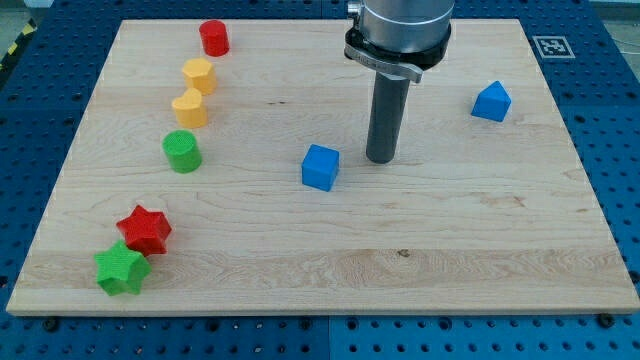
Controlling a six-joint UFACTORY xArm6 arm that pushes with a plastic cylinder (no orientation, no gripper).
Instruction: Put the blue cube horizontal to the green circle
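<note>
The blue cube (320, 167) lies near the middle of the wooden board. The green circle (182, 151), a short cylinder, stands toward the view's left, slightly higher in the view than the cube. My tip (380, 159) rests on the board just to the right of the blue cube, a small gap apart from it. The rod rises straight up from there to the arm at the view's top.
A red cylinder (214, 38) and two yellow blocks (198, 74) (189, 108) line up above the green circle. A red star (145, 230) and a green star (122, 268) lie at the bottom left. A second blue block (491, 101) sits at the right.
</note>
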